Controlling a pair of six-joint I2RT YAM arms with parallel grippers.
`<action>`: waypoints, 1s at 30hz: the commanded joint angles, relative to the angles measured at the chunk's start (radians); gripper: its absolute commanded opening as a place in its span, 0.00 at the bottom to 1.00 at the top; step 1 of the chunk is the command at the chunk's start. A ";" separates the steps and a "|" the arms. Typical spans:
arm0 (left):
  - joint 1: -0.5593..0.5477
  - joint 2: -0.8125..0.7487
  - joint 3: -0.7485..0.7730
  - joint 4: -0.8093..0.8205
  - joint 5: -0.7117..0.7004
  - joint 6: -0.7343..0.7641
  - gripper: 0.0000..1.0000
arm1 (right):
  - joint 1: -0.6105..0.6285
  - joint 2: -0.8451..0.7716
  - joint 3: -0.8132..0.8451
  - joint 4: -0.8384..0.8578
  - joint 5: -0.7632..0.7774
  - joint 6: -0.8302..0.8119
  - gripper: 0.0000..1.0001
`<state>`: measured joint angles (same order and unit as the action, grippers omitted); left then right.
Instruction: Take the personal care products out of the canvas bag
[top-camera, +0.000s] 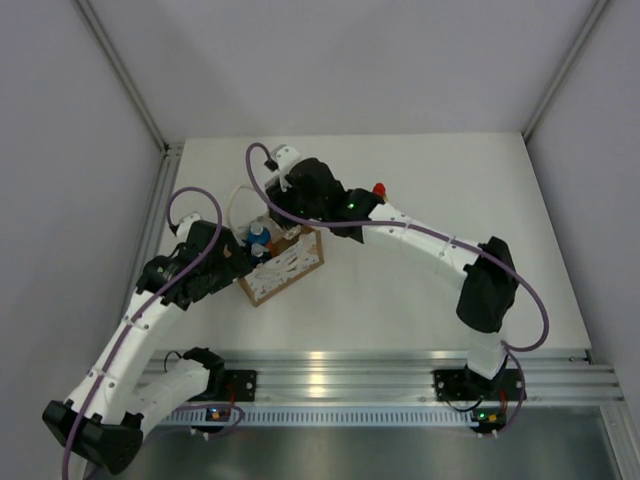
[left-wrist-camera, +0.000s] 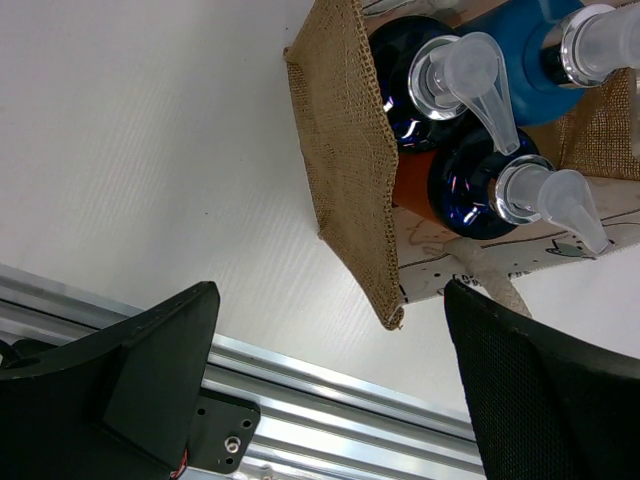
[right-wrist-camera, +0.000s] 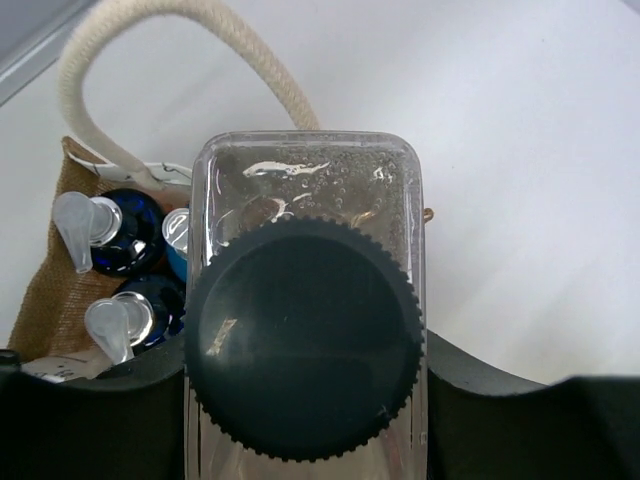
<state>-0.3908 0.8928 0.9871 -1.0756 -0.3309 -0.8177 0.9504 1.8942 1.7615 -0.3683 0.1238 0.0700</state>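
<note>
Left hand (left-wrist-camera: 330, 295): jaws wide, holding nothing, parked just beside the canvas bag (left-wrist-camera: 345, 150) at its 9 o'clock.
Risk: nothing pins the bag. Any tug from the other side could slide or tip it, and it looks top-heavy with the pump heads standing above the rim.

The bag sits on the desk (top-camera: 420, 300), left of centre. Inside are two dark blue bottles (left-wrist-camera: 415, 200) and the blue bottle (left-wrist-camera: 530, 85), packed touching each other.

Right hand (right-wrist-camera: 305, 430): closed on the whitish square bottle (right-wrist-camera: 305, 185), held above the rim at roughly 12 o'clock of the bag in the top view. It looks clear of the opening.
Risks:
- The bottle walls are smooth and the jaws only flank its sides, so it could slip or twist on the move.
- The rope handle (right-wrist-camera: 190, 30) loops close by at 11 o'clock of the bottle. A snag there would drag the unpinned bag.

Further right, a red-capped bottle (top-camera: 379, 188) is on the desk at about 2 o'clock from the bag, tucked just behind the right arm with its body hidden. Setting down near it could knock it over.

Looks:
- Bag: coarse tan weave, boxy, soft walls, white pattern on the near panel.
- Held bottle: clear-whitish, rounded-square, bubbles under the shoulder. The ribbed dark cap is nearly as wide as the body.
</note>
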 joint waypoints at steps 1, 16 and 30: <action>0.000 -0.012 0.015 0.023 -0.020 -0.014 0.98 | -0.016 -0.168 0.107 0.134 0.031 -0.022 0.00; 0.000 -0.023 -0.001 0.023 -0.016 -0.020 0.98 | -0.142 -0.374 0.150 0.034 0.217 -0.116 0.00; 0.000 -0.017 0.007 0.025 0.006 -0.014 0.98 | -0.665 -0.540 -0.178 0.069 0.080 -0.004 0.00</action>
<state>-0.3908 0.8833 0.9871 -1.0756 -0.3290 -0.8288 0.3523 1.4101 1.6371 -0.4572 0.2993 0.0097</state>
